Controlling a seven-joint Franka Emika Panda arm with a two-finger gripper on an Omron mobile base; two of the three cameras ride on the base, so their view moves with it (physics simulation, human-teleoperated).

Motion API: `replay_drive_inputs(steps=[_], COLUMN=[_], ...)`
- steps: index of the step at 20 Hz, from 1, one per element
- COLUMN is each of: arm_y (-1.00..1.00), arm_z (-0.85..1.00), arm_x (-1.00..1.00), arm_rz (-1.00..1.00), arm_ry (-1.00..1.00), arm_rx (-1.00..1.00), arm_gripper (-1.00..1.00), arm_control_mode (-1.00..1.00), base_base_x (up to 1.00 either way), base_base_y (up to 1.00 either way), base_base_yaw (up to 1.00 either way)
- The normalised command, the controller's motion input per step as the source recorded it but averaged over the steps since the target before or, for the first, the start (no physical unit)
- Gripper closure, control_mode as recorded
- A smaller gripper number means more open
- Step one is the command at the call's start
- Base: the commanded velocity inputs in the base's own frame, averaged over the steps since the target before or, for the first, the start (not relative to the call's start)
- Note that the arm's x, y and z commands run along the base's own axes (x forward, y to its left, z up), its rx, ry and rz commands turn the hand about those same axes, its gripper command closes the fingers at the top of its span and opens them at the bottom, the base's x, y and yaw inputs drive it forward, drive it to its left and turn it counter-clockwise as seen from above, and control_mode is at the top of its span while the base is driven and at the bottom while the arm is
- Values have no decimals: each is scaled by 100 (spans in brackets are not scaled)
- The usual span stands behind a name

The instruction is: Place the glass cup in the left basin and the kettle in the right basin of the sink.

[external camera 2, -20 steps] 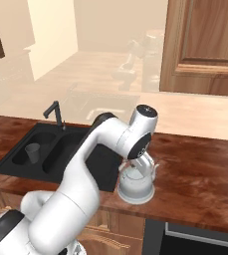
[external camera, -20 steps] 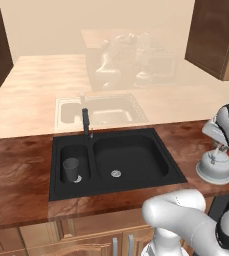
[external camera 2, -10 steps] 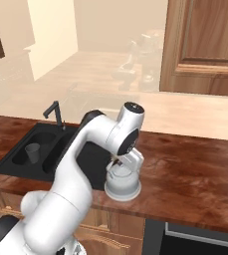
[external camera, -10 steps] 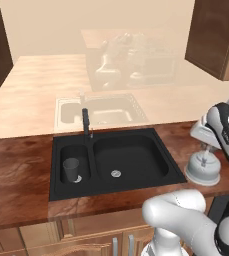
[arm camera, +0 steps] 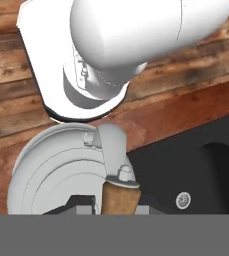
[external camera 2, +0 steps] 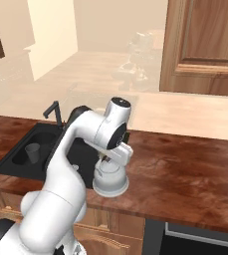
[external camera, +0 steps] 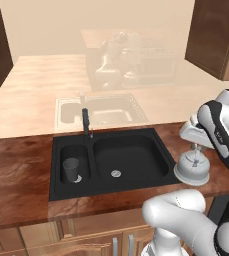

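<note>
The silvery kettle [external camera: 191, 169] is held above the dark wood counter just right of the black sink [external camera: 56, 165]. My gripper [external camera: 196, 146] is directly above it, shut on its arched handle [arm camera: 114, 150]. From the right base view, the kettle [external camera 2: 110, 180] hangs under my gripper [external camera 2: 109, 160] close to the sink's right rim. The hand view looks down on the kettle's dome [arm camera: 56, 170], with the right basin [arm camera: 206, 165] and its drain [arm camera: 182, 200] beside it. The glass cup [external camera: 71, 170] stands upright in the left basin [external camera: 80, 152]. The right basin [external camera: 131, 152] holds nothing.
A slim black faucet [external camera: 86, 123] rises behind the divider between the basins. The counter's front edge [external camera: 86, 207] runs just below the sink. My own white arm [external camera 2: 80, 144] arches over the sink's right side. Brown cabinets [external camera 2: 205, 45] hang behind.
My gripper and the kettle have moved left along the counter, closer to the sink's right rim. The glass cup has not moved.
</note>
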Motion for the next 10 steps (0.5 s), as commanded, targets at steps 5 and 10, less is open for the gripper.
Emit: replay_drive_inputs(steps=[5, 10], arm_y=[31, 33], arm_z=[17, 7], arm_x=[15, 27], arm_rz=[17, 14], arm_ry=[1, 0], arm_rx=[0, 0], arm_gripper=[100, 100], arm_control_mode=[-100, -100], base_base_x=[0, 0], base_base_y=[0, 0], base_base_yaw=[0, 0])
